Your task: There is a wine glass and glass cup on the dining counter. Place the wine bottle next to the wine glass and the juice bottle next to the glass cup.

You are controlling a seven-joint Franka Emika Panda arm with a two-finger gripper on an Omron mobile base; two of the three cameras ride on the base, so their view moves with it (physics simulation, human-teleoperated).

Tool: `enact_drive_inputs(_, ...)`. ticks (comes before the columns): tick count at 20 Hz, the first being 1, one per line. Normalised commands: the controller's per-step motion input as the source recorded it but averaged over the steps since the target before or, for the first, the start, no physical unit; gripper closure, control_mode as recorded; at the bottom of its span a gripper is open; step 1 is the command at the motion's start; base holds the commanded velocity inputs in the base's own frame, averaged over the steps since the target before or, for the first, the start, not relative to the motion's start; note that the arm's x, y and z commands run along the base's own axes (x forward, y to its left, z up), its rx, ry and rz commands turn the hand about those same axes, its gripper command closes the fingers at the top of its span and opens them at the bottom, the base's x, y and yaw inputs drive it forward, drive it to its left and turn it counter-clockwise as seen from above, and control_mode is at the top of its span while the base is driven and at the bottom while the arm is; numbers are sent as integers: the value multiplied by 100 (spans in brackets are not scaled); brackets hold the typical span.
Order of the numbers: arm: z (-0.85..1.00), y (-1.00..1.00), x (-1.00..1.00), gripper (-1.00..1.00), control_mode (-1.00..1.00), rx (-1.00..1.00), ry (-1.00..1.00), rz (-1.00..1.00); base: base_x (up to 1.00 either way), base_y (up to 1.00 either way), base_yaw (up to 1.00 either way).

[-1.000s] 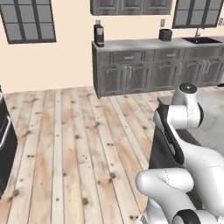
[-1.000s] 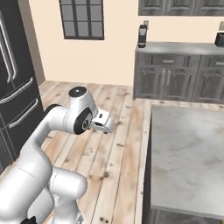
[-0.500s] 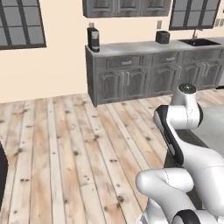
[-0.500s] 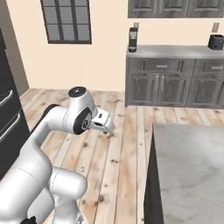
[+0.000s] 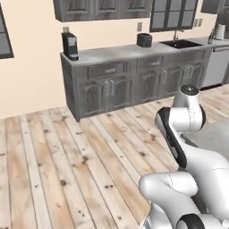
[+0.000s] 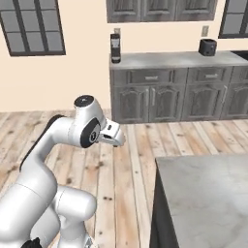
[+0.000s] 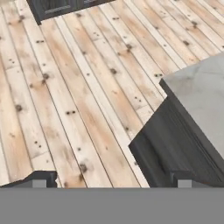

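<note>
plank floor, marble dining counter corner — gripper jaws apart, empty.

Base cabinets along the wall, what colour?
Dark grey base cabinets, paler grey top; right base view shows it best.

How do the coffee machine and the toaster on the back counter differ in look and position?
The coffee machine is tall and narrow, while the toaster is short and boxy. The coffee machine stands at the counter's left end; the toaster sits further right, nearer the sink. Both are dark appliances standing upright against the wall on the same grey counter.
</note>
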Motion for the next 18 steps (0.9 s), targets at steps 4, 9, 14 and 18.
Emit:
enact_drive_inputs(4,0,0,0,-100,100,0,0,0,76,33,-36)
enact_drive_inputs(9,0,0,0,-100,100,0,0,0,76,33,-36)
enact_drive_inputs(14,0,0,0,-100,100,0,0,0,75,33,-37)
enact_drive_inputs(18,0,0,0,-100,100,0,0,0,69,34,-42)
